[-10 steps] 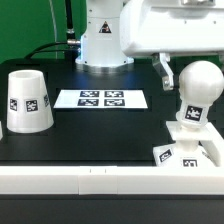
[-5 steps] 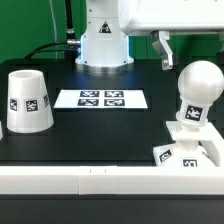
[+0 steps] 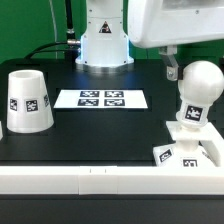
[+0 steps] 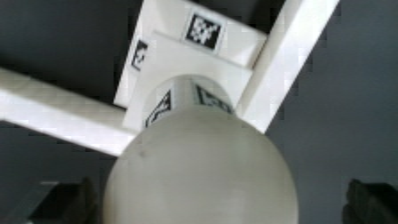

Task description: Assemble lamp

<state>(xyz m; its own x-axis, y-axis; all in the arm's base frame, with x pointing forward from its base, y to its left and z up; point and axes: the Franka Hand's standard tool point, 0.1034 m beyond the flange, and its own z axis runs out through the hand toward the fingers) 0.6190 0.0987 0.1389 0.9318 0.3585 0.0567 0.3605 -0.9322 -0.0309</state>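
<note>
The white ball-shaped bulb stands upright on the flat square base at the exterior view's right, against the front rail. My gripper hangs just above and beside the bulb's top, open; only one dark finger shows there. In the wrist view the bulb fills the middle between my gripper's two dark fingertips, which stand apart from it on either side. The base lies beneath. The tapered shade stands mouth up at the exterior view's left.
The marker board lies flat on the black table between shade and bulb. A white rail runs along the front edge. The arm's white pedestal stands at the back.
My hand stayed at about the same height and barely shifted sideways. Bulb, base and shade have not moved.
</note>
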